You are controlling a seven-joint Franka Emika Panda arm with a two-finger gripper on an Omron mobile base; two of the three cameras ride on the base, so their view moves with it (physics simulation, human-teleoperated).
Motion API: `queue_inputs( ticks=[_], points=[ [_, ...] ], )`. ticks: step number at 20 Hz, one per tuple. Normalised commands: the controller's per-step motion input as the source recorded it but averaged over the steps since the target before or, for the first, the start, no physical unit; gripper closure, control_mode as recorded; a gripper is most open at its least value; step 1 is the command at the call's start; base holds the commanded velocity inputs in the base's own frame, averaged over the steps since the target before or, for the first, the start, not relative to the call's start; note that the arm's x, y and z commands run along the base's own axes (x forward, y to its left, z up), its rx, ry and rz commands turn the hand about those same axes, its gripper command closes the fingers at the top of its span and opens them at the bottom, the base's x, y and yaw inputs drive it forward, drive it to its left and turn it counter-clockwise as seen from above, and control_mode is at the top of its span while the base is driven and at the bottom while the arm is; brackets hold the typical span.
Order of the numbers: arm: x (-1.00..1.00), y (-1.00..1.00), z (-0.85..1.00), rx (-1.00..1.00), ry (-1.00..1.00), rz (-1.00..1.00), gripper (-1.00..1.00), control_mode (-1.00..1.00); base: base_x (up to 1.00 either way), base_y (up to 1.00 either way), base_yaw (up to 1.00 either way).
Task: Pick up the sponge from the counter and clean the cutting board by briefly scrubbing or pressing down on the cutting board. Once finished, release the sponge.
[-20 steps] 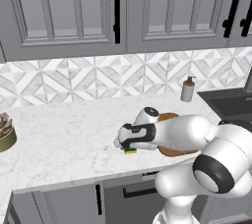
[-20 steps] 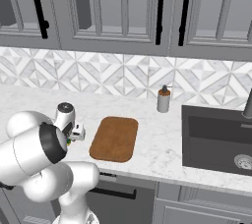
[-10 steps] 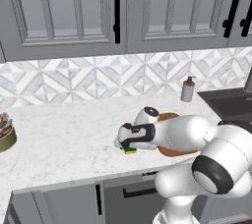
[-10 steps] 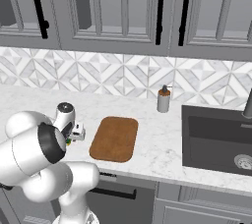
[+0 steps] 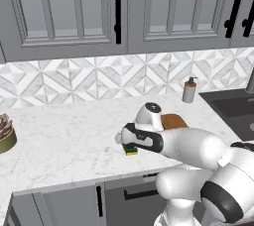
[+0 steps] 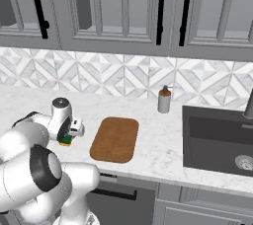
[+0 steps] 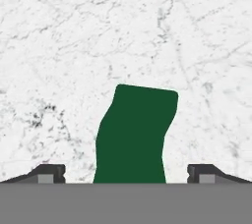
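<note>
Kitchen: grey cabinets (image 5: 74,12), tiled backsplash (image 6: 123,78), marble counter (image 5: 64,136), dark sink (image 6: 220,137), soap dispenser (image 6: 164,100).

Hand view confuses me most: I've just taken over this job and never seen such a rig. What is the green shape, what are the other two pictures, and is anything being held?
The machine is a white robot arm on a driving base. Two cameras ride behind it, left and right, looking over the counter. The third sits on the hand and looks straight down. The green shape is the sponge, seen from above, between the two dark fingertips of the gripper. The jaws stand wide apart, clear of the sponge's sides, so nothing is held. The sponge lies on the counter, left of the brown cutting board. A soap dispenser stands by the wall.
</note>
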Motion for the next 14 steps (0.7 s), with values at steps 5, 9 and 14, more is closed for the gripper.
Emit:
queue_inputs(
  ticks=[5, 9, 14],
  points=[
    [-0.04, -0.06, 0.58, -0.02, 0.00, 0.00, -1.00, -1.00, 0.00, 0.00, 0.00],
    [-0.35, -0.45, 0.37, 0.01, 0.00, 0.00, -1.00, -1.00, 0.00, 0.00, 0.00],
    [-0.59, -0.47, 0.37, 0.00, -0.01, -0.03, -1.00, -1.00, 0.00, 0.00, 0.00]
  ],
)
